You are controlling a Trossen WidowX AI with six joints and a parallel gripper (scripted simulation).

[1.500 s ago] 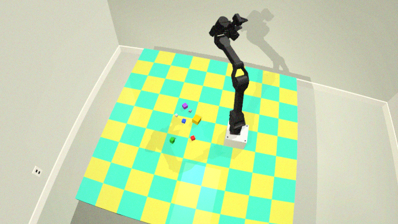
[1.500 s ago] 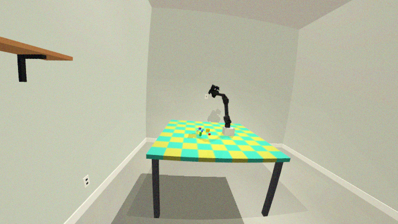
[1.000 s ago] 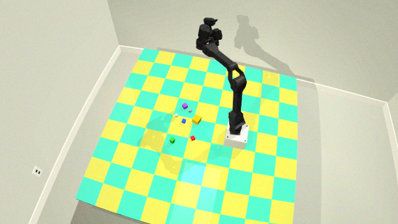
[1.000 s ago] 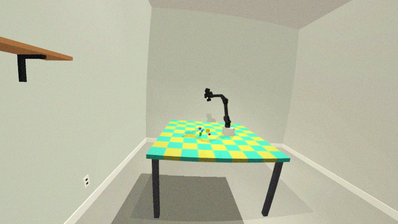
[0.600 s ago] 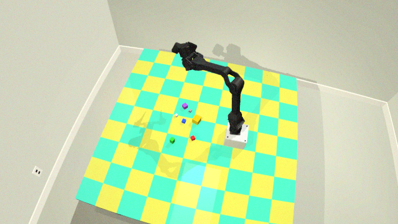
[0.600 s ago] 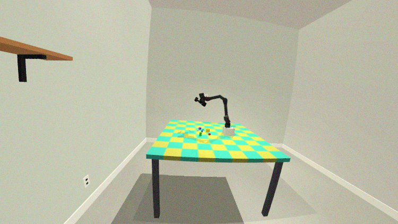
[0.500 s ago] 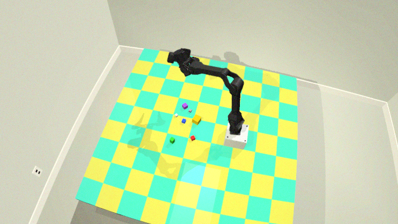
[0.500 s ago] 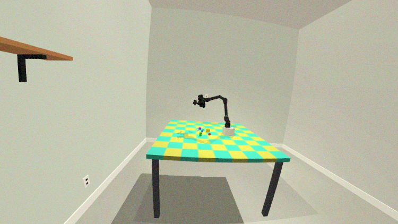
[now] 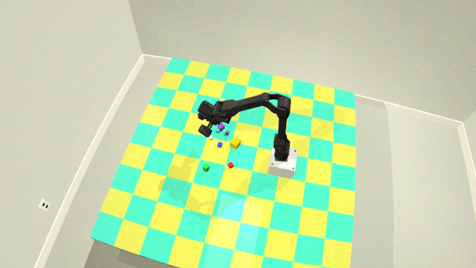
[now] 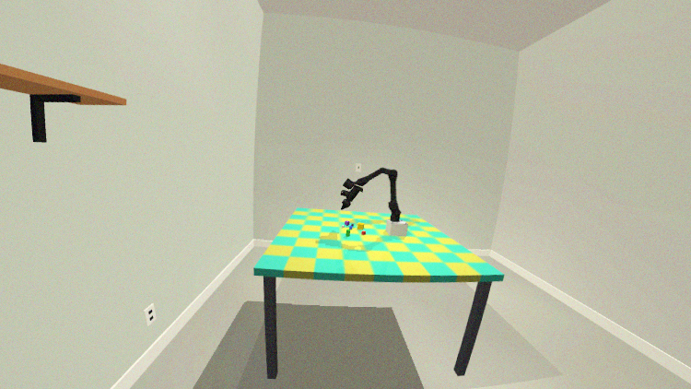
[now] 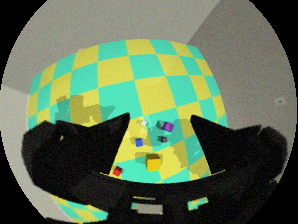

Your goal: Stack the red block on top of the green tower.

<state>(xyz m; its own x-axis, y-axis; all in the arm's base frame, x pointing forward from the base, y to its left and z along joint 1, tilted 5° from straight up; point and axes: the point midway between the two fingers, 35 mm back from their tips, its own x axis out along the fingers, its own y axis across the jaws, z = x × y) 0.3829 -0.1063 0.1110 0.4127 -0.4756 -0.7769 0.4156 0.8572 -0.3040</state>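
The small red block [image 9: 230,164] [image 10: 363,232] [image 11: 117,171] lies on the checkered table [image 9: 299,216] [image 10: 386,268] [image 11: 153,70]. The green tower [image 9: 205,167] [image 10: 347,232] stands upright a short way to its left; it does not show in the wrist view. My gripper [image 9: 203,123] [image 10: 343,203] [image 11: 161,116] is open and empty. It hangs high above the table, over the far side of the cluster of blocks near the purple block [image 9: 221,126] [image 11: 168,125], well away from the red block.
A larger yellow block [image 9: 235,143] [image 10: 360,226] [image 11: 153,161], a blue block [image 9: 219,144] [image 11: 139,141], a grey block [image 9: 227,132] and a tiny white block [image 9: 210,138] lie behind the red block and the tower. The arm's white base [image 9: 282,164] stands to the right.
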